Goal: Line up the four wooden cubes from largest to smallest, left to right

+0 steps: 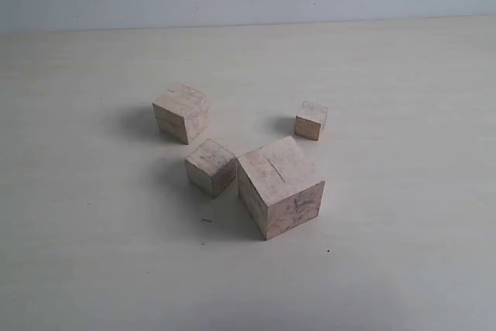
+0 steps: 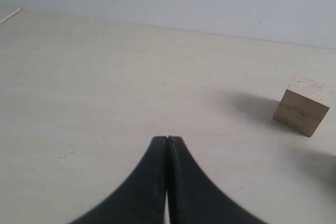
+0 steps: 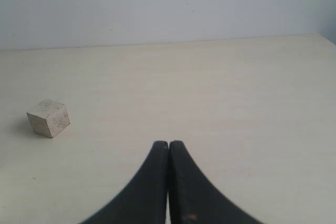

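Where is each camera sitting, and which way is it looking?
Exterior view: off the arms, up high, looking down slantwise at the table and the four wooden cubes; no robot part shows.
Left wrist view: on the left arm, low, looking along the table past the shut left gripper; one cube shows.
Right wrist view: on the right arm, low, looking past the shut right gripper; one cube shows.
Shared: both wrist views show a shut black gripper, the table and the pale wall.

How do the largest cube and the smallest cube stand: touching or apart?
Apart. The exterior view shows bare table between the largest cube and the smallest cube.
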